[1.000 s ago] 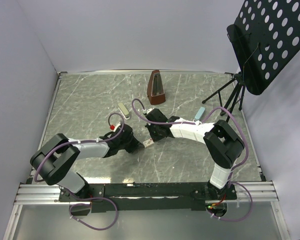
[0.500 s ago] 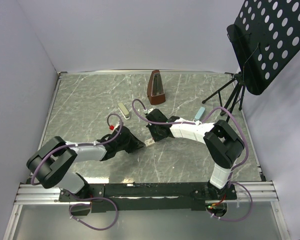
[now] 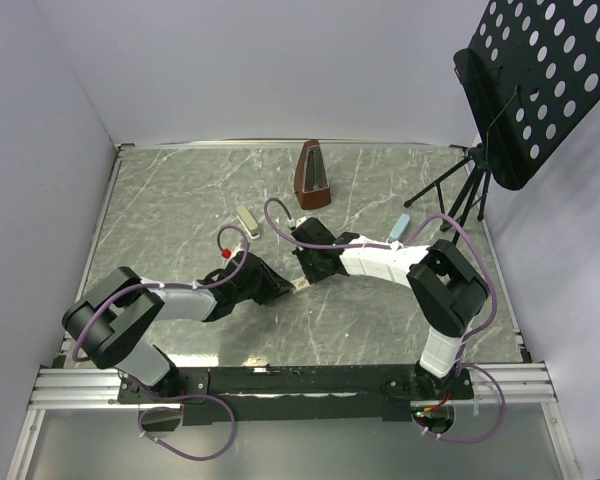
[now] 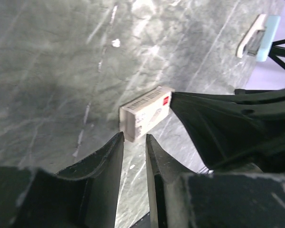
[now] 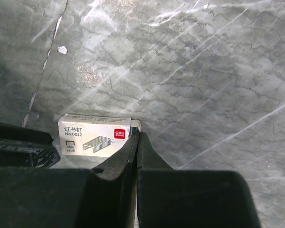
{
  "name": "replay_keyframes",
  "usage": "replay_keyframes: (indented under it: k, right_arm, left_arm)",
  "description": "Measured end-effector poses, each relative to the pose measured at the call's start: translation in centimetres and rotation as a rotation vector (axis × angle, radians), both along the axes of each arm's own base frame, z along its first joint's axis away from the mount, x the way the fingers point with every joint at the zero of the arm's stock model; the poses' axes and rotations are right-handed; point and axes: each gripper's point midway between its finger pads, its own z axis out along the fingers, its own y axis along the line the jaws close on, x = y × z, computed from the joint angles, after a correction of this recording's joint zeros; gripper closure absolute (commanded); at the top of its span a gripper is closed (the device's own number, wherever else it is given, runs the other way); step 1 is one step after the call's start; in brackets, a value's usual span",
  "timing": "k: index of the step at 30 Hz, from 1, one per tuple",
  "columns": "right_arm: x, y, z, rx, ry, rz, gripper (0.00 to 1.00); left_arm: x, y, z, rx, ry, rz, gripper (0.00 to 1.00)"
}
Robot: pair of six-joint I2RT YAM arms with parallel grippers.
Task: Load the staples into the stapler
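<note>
the staples (image 4: 146,113) box lies on the desk (image 3: 170,200) between our claws. our left claw (image 4: 134,138) is spread a little, empty. our right claw (image 5: 138,137) is pressed together, touching its end. it looks light and slidy; we should pinch its long sides.

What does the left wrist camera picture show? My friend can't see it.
A tiny cream cardboard box with red print lies on the grey marbled table, just beyond the slightly parted black fingers of the left hand. The right hand reaches in, its shut black tip meeting the box's red-printed end.
</note>
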Motion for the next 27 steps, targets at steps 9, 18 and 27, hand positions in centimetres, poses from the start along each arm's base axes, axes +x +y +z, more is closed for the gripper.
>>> replay_keyframes:
  k: [9,18,27]
  right_arm:
    - [-0.04,0.15,0.29,0.012,0.000,0.000,1.00]
    - [-0.08,0.17,0.32,0.013,0.001,0.001,1.00]
    - [-0.10,0.12,0.30,0.011,0.002,0.001,1.00]
  left_arm:
    - [0.10,-0.08,-1.02,0.020,0.002,-0.011,0.71]
    - [0.58,-0.64,-0.86,0.009,-0.014,-0.019,0.74]
    - [0.71,-0.81,-0.75,0.002,-0.023,-0.023,0.82]
